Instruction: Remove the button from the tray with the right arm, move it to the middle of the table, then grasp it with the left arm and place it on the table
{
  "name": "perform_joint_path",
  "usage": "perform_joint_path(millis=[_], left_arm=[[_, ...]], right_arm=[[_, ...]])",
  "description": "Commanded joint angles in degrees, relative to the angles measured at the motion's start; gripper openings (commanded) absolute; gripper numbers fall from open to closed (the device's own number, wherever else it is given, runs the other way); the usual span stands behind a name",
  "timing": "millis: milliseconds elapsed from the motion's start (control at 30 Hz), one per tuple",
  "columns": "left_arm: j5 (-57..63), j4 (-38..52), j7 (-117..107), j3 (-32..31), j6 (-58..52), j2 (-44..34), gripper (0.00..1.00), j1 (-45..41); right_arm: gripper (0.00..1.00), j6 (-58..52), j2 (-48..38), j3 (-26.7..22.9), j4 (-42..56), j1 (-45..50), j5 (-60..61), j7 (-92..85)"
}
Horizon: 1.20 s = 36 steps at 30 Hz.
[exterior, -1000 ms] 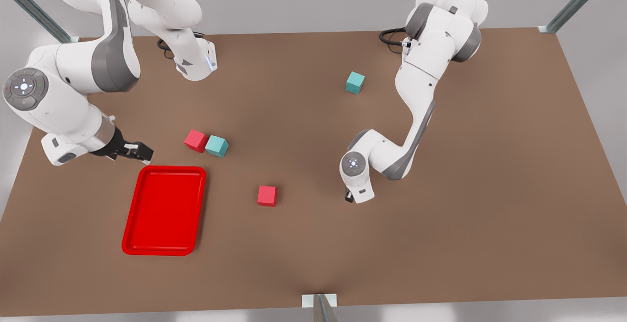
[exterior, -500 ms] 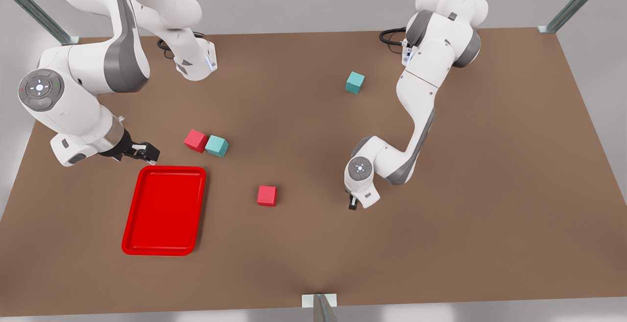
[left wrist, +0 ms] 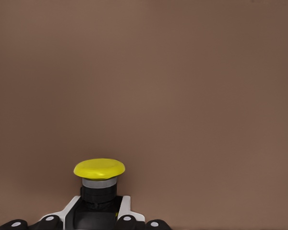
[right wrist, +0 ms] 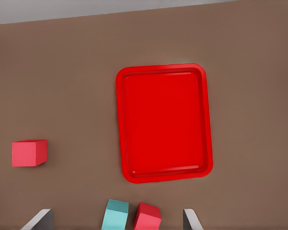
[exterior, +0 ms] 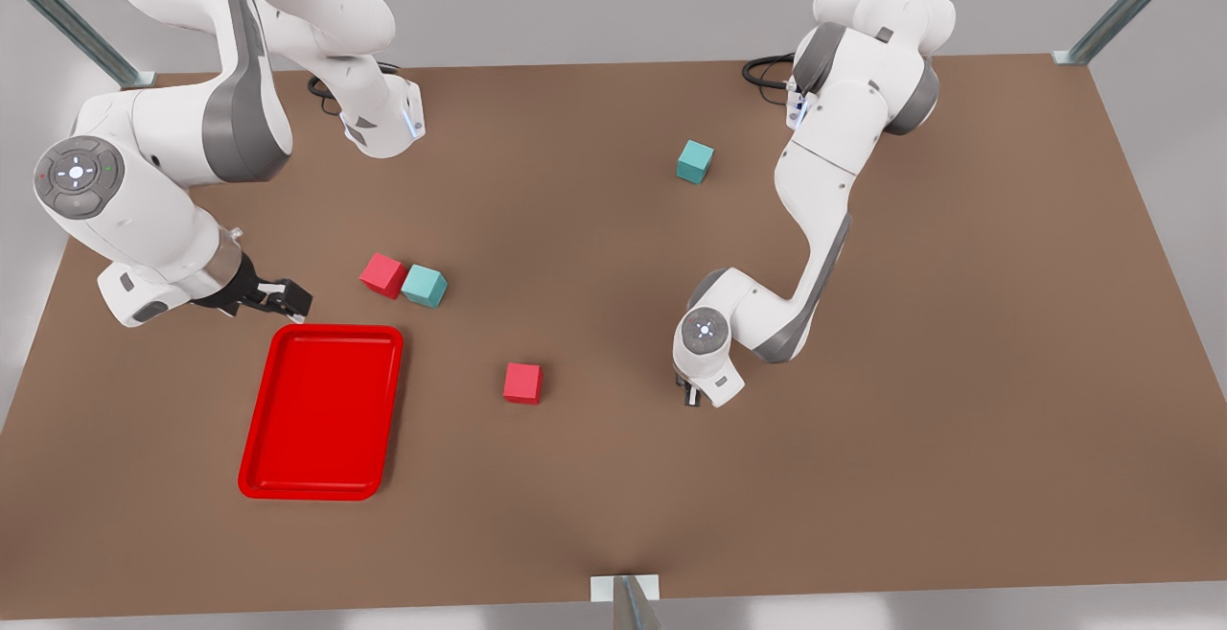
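Left end effector (left wrist: 102, 221) grips button (left wrist: 99, 168) above table (exterior: 863, 477); right end effector (exterior: 278, 299) open nr tray (exterior: 322, 411).

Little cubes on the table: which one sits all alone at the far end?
The teal cube near the far edge, beside the left arm's upper part. The other teal cube touches a red cube; another red cube sits mid-table.
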Motion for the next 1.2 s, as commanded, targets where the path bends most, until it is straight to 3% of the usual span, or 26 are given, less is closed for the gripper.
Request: perform_joint_path(millis=[0, 300, 567, 667, 733, 933, 1167], left_arm=[[0.3, 0.1, -3.2, 0.0, 0.0, -0.1, 0.46, 0.0], [5.1, 0.1, -0.7, 2.4, -4.5, -3.2, 0.46, 0.0], [28.2, 0.1, -3.2, 4.6, -18.1, -3.1, 0.46, -0.7], [34.6, -0.1, -9.3, 11.9, -21.9, -2.7, 0.46, -0.7], [39.9, -0.5, -12.9, 13.1, -26.4, -2.3, 0.46, -0.7], [53.6, -0.6, -20.8, 13.1, -35.6, 4.3, 0.45, -1.8], [57.6, 0.0, -27.5, 13.1, -37.8, 8.8, 0.45, -2.1]], right_arm=[[1.00, 0.2, -0.1, 0.0, 0.0, 0.0, 0.0, -0.5], [1.00, 0.3, -0.1, 0.0, 0.0, 0.0, 0.1, -0.5], [1.00, 0.3, -0.1, 0.0, 0.0, 0.0, 0.1, -0.5], [1.00, 0.3, -0.1, 0.0, 0.0, 0.0, 0.1, -0.5], [1.00, 0.3, -0.1, 0.0, 0.0, 0.0, 0.0, -0.5], [1.00, 0.3, -0.1, 0.0, 0.1, 0.0, 0.1, -0.5], [1.00, 0.3, -0.1, 0.0, 0.1, 0.0, 0.1, -0.5]])
